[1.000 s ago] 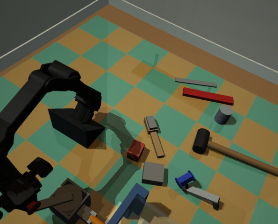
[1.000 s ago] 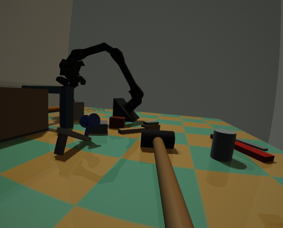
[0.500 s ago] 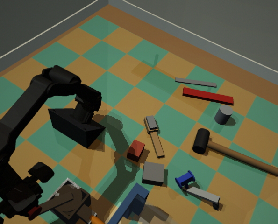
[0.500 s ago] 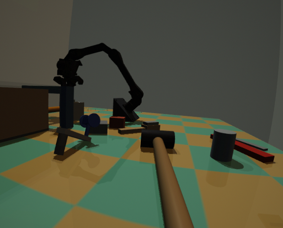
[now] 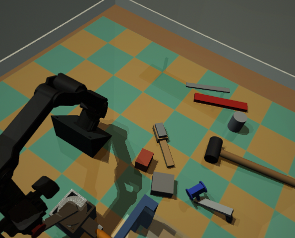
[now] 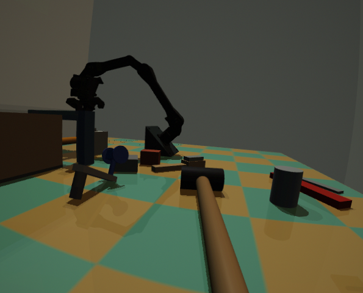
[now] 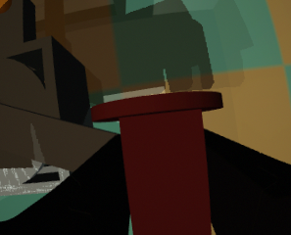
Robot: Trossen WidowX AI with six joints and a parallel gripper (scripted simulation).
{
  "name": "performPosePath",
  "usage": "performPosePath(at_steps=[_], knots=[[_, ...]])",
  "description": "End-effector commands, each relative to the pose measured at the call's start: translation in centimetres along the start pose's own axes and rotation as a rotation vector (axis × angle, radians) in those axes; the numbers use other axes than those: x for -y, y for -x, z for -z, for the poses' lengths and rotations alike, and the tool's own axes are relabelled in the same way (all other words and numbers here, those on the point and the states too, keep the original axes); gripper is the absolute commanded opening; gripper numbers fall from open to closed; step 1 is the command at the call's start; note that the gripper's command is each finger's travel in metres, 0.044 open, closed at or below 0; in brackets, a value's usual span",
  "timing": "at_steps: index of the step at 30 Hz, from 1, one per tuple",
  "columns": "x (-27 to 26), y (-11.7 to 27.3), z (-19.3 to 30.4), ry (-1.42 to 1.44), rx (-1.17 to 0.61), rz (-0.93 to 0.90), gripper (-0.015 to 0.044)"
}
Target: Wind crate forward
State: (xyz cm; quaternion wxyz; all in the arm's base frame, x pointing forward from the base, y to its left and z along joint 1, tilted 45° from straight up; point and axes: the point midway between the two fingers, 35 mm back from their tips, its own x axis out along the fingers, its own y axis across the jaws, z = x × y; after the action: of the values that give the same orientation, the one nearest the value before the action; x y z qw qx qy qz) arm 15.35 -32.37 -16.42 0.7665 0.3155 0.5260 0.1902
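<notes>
My gripper (image 5: 37,229) (image 6: 85,105) (image 7: 157,141) is shut on the upright grip of the red-knobbed winch handle (image 5: 38,230) (image 7: 162,147). The handle's flat arm (image 5: 61,217) (image 7: 42,129) reaches over the top of the boxy winch (image 5: 84,211) (image 7: 69,83). The arm hides the key and the hole, so their seating cannot be told. An orange piece (image 5: 103,233) (image 6: 69,140) shows beside the winch, toward the blue steel frame (image 5: 132,215) (image 6: 85,138). A dark brown panelled body (image 6: 24,141) stands behind the frame's post; whether it is the crate cannot be told.
A blue-knobbed crank (image 5: 216,207) (image 6: 93,171) lies near the frame. A grey block (image 5: 162,183), a red block (image 5: 144,158) and a brush-like tool (image 5: 165,150) lie between it and the arm's base. A mallet (image 5: 257,166), a grey cylinder (image 5: 237,121) and a red bar (image 5: 220,102) lie farther off.
</notes>
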Motion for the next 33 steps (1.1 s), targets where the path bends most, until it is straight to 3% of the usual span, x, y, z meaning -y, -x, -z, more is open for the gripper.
performPosePath(at_steps=[1,33], knots=[[0.3,-1.0,-1.8,0.024,0.016,0.001,0.0],[0.0,-2.5,-5.2,0.026,0.018,0.0,0.0]])
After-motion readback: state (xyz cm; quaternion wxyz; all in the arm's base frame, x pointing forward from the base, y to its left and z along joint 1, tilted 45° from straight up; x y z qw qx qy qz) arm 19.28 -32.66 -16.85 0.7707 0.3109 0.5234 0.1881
